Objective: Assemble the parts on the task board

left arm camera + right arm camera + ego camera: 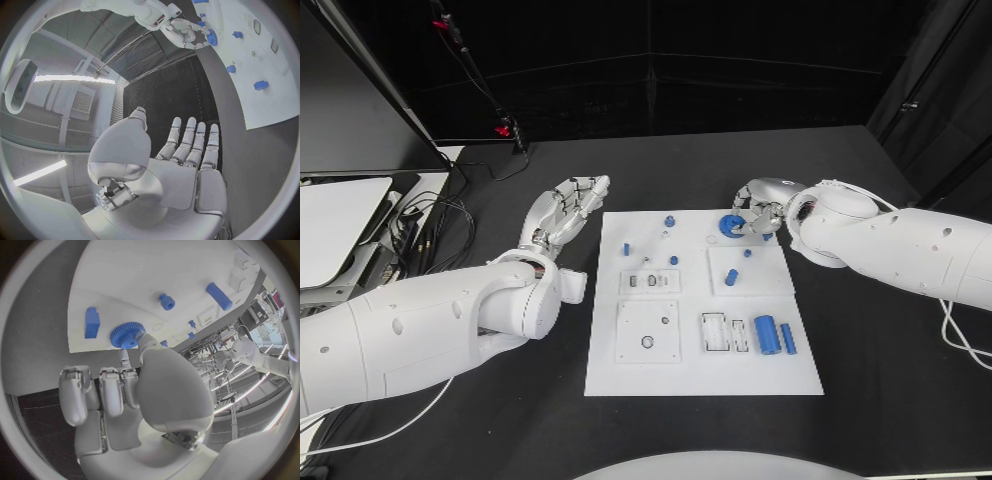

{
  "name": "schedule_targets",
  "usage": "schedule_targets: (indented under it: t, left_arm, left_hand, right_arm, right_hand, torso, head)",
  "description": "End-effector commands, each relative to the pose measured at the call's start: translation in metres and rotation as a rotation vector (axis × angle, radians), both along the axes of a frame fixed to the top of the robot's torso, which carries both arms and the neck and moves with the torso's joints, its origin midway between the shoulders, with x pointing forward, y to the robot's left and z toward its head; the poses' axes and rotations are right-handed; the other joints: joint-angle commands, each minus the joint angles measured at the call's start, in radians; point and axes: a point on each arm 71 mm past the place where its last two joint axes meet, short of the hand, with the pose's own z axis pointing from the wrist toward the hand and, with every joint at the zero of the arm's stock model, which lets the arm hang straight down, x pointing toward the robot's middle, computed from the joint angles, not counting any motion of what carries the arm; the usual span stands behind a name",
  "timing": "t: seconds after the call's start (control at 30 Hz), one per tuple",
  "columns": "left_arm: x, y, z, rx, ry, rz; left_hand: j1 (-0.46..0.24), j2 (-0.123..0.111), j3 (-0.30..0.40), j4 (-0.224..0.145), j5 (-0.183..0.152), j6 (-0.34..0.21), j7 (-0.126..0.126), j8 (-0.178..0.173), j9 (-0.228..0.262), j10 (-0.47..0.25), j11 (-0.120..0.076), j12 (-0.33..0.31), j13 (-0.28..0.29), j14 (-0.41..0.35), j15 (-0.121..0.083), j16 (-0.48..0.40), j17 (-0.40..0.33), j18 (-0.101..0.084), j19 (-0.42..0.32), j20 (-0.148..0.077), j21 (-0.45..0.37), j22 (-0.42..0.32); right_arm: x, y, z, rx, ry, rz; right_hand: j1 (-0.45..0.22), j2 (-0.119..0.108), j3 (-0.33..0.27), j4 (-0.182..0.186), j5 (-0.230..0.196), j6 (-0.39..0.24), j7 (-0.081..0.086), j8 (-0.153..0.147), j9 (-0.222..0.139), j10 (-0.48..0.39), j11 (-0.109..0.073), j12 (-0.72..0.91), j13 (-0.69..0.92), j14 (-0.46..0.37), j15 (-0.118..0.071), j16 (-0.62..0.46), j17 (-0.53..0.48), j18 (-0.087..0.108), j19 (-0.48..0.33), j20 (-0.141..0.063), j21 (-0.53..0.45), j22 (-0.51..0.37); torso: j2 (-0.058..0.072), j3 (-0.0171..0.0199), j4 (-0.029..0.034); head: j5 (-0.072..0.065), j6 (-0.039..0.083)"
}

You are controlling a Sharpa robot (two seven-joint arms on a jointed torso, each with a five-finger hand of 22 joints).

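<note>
Right hand [764, 212] is at the far right corner of the task board [704, 370]. Thumb and one finger are on the blue gear [731, 226]; the other fingers are curled in beside them. In the right wrist view the fingertips [124, 356] meet the toothed rim of the gear [127, 335], which sits low on the board surface. I cannot tell whether it is lifted clear or resting on the board.

Left hand [568, 214] is raised above the black table [877, 400] just off the board's far left edge, fingers [187, 142] straight and apart, holding nothing.

Other parts on the board: a large blue cylinder [766, 333] and a slimmer blue bar [788, 338] side by side near the front right, and a small blue peg [669, 220] near the far edge. A blue block [92, 322] lies just beside the gear.

Handling judgement, gear: it looks like a rigid moulded piece, light, not fragile. The teeth give the fingertips purchase, so slip risk is low on the rim and higher on the smooth faces. Best hold is across the rim on opposite sides, keeping the centre bore free for seating on a post. A disc pinched at two points can pivot, so I keep it level and avoid a tilted entry, which may jam it.
</note>
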Motion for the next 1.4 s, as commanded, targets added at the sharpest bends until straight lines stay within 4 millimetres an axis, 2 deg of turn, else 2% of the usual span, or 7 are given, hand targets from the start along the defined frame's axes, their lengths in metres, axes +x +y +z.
schedule_targets:
  t: [0.03, 0.23, 0.53, 0.7, 0.87, 1.07, 1.4]
  left_arm:
    - [-0.006, 0.000, 0.019, -0.060, -0.267, -0.031]
    - [-0.006, 0.000, 0.019, -0.058, -0.268, -0.029]
    - [-0.006, 0.001, 0.019, -0.058, -0.269, -0.028]
    - [-0.006, 0.001, 0.019, -0.058, -0.268, -0.028]
    - [-0.006, 0.000, 0.019, -0.058, -0.267, -0.029]
    - [-0.006, 0.000, 0.019, -0.059, -0.266, -0.030]
    - [-0.006, 0.000, 0.019, -0.059, -0.259, -0.033]
  left_hand:
    - [0.000, 0.006, -0.006, 0.001, 0.004, 0.007, 0.138, -0.003, 0.000, 0.004, 0.001, 0.002, -0.001, 0.004, 0.006, 0.002, 0.000, 0.011, 0.000, 0.001, 0.004, 0.000]
    - [0.001, 0.009, -0.006, 0.001, 0.005, 0.007, 0.138, -0.003, 0.000, 0.004, 0.001, 0.002, -0.001, 0.004, 0.006, 0.002, 0.000, 0.010, 0.000, 0.001, 0.004, 0.000]
    - [0.001, 0.012, -0.006, 0.002, 0.005, 0.008, 0.138, -0.004, 0.000, 0.005, 0.001, 0.002, -0.001, 0.005, 0.006, 0.002, 0.000, 0.010, 0.001, 0.002, 0.005, 0.001]
    - [0.001, 0.012, -0.006, 0.002, 0.005, 0.008, 0.138, -0.004, 0.000, 0.005, 0.001, 0.002, -0.001, 0.005, 0.006, 0.002, 0.000, 0.010, 0.001, 0.002, 0.005, 0.001]
    - [0.001, 0.012, -0.006, 0.002, 0.005, 0.008, 0.138, -0.004, 0.000, 0.005, 0.001, 0.002, -0.001, 0.005, 0.006, 0.002, 0.000, 0.010, 0.001, 0.002, 0.005, 0.001]
    - [0.001, 0.015, -0.007, 0.002, 0.006, 0.009, 0.138, -0.004, 0.000, 0.006, 0.001, 0.002, -0.001, 0.006, 0.006, 0.002, 0.000, 0.010, 0.000, 0.002, 0.005, 0.001]
    - [0.001, 0.016, -0.008, 0.002, 0.007, 0.009, 0.138, -0.004, 0.000, 0.006, 0.001, 0.002, -0.001, 0.006, 0.006, 0.002, 0.000, 0.010, 0.000, 0.002, 0.006, 0.001]
  right_arm:
    - [0.001, 0.001, 0.002, -0.007, -0.015, -0.012]
    - [0.001, 0.002, 0.000, -0.018, 0.006, -0.023]
    - [0.001, 0.005, -0.003, -0.034, 0.039, -0.031]
    - [0.000, 0.006, -0.004, -0.041, 0.053, -0.037]
    - [0.001, 0.006, -0.004, -0.041, 0.053, -0.038]
    - [0.000, 0.010, 0.002, 0.007, -0.033, -0.005]
    - [-0.006, 0.021, 0.022, 0.130, -0.264, 0.089]
  right_hand:
    - [-0.004, 0.008, 0.009, -0.002, -0.004, 0.042, 0.000, -0.034, -0.019, 0.108, -0.004, 0.003, 0.263, 0.104, -0.002, 0.002, 0.263, -0.007, 0.102, -0.007, 0.003, 0.263]
    - [-0.013, 0.001, 0.008, -0.001, -0.006, 0.076, 0.000, -0.084, -0.044, 0.108, -0.003, 0.003, 0.263, 0.104, -0.002, 0.002, 0.263, -0.007, 0.102, -0.005, 0.003, 0.263]
    - [-0.020, -0.010, 0.004, -0.003, -0.007, 0.073, 0.002, -0.148, -0.073, 0.108, -0.003, 0.003, 0.263, 0.104, -0.003, 0.002, 0.263, -0.007, 0.102, -0.006, 0.003, 0.263]
    - [-0.019, -0.011, 0.003, -0.004, -0.009, 0.070, 0.003, -0.162, -0.079, 0.108, -0.002, 0.003, 0.263, 0.104, -0.003, 0.002, 0.263, -0.007, 0.102, -0.006, 0.003, 0.263]
    - [-0.030, 0.015, 0.011, -0.001, -0.010, 0.123, 0.003, -0.168, -0.081, 0.108, -0.002, 0.003, 0.263, 0.104, -0.002, 0.002, 0.263, -0.007, 0.102, -0.005, 0.003, 0.263]
    - [0.015, 0.071, 0.063, -0.037, 0.008, 0.270, -0.008, -0.170, -0.082, 0.108, -0.013, 0.003, 0.263, 0.104, -0.009, 0.002, 0.263, -0.007, 0.102, -0.012, 0.003, 0.263]
    - [0.025, 0.070, 0.081, -0.066, 0.052, 0.323, -0.006, -0.204, -0.090, 0.108, -0.010, 0.003, 0.263, 0.104, -0.009, 0.002, 0.263, -0.007, 0.102, -0.013, 0.003, 0.263]
  torso:
    - [0.000, -0.0003, 0.0002]
    - [0.000, -0.0003, 0.0005]
    - [0.000, -0.0001, 0.0009]
    - [0.000, -0.0001, 0.0006]
    - [0.000, 0.0000, 0.0012]
    - [0.000, 0.0008, 0.0018]
    - [-0.001, -0.0011, 0.0017]
  head:
    - [-0.002, 0.000]
    - [-0.001, -0.001]
    - [0.000, -0.001]
    - [0.000, -0.001]
    - [0.001, -0.002]
    - [0.004, -0.007]
    - [0.005, -0.002]
